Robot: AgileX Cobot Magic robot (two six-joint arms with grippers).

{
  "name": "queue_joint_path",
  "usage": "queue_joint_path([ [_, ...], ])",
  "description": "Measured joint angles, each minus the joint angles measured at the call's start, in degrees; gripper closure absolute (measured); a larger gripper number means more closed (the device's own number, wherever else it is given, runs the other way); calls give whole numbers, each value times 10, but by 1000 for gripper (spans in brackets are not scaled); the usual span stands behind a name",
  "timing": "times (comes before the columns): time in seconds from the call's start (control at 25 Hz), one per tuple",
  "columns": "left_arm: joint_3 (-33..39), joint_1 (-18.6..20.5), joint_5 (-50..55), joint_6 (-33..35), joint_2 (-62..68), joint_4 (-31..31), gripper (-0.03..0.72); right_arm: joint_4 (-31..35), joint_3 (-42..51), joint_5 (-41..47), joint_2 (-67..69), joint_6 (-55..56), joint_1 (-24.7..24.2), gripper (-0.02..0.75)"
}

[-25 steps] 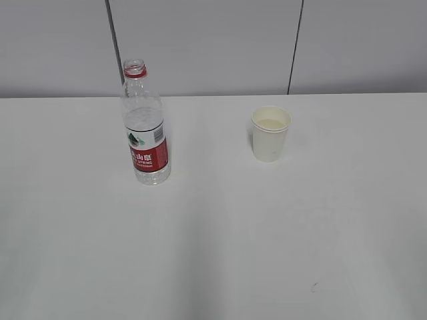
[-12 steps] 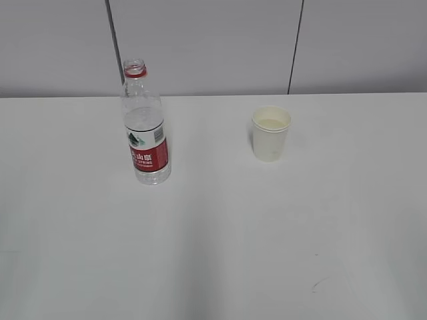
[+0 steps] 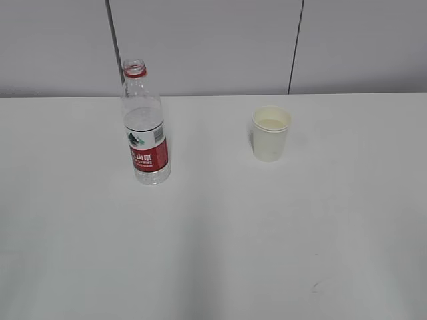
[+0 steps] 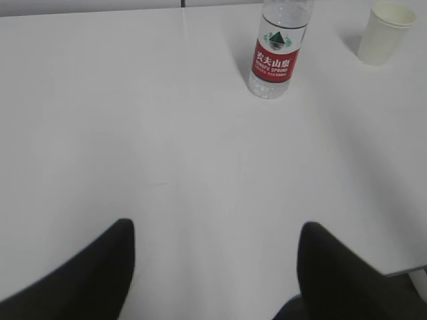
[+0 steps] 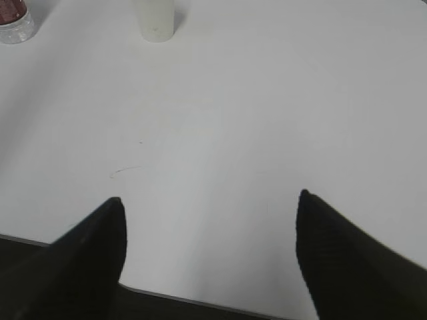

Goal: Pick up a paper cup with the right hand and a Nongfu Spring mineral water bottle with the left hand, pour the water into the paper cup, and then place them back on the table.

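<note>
The Nongfu Spring bottle [image 3: 145,127] stands upright and uncapped on the white table [image 3: 220,240], left of centre. The paper cup [image 3: 270,133] stands upright to its right, with liquid inside. In the left wrist view the bottle [image 4: 277,50] and cup [image 4: 385,32] are far ahead; my left gripper [image 4: 215,230] is open and empty over the near table. In the right wrist view the cup's base [image 5: 155,20] and bottle's base [image 5: 13,23] sit at the top edge; my right gripper [image 5: 210,200] is open and empty near the front table edge. Neither arm shows in the exterior view.
A grey panelled wall [image 3: 213,47] runs behind the table. A faint dark scuff [image 3: 313,287] marks the table near the front right, also in the right wrist view [image 5: 123,171]. The table's front edge [image 5: 200,301] shows under the right gripper.
</note>
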Motion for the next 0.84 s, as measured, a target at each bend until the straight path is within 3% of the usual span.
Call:
queue_joint_path([
  [0.84,0,0,0,0,0,-5,218,0,0,0,0,0,0,147],
])
